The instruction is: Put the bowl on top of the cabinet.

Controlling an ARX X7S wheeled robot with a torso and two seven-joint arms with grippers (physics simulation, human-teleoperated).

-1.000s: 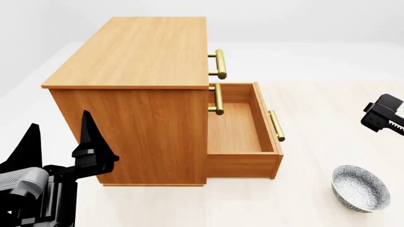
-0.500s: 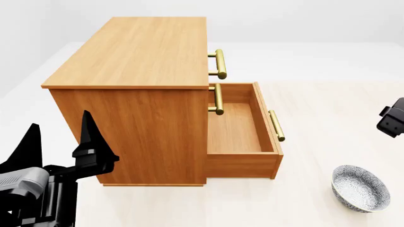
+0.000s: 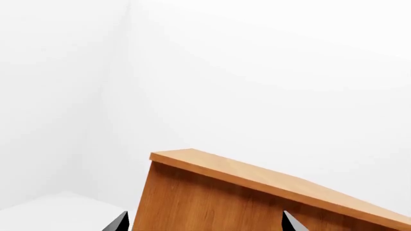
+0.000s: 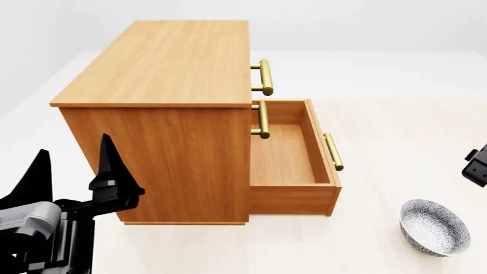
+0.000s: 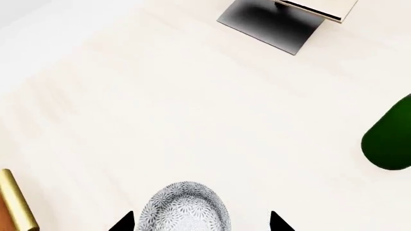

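Left tool hangs spread wide and empty at the near left, just beside the cabinet. Right tool shows only two parted tips, nothing between them, above the bowl, which sits upright on the tabletop at the near right, well apart from the cabinet. One drawer stands pulled out toward the bowl, brass handles above it. A dark green rounded thing and a pale board lie farther off. No writing is readable.
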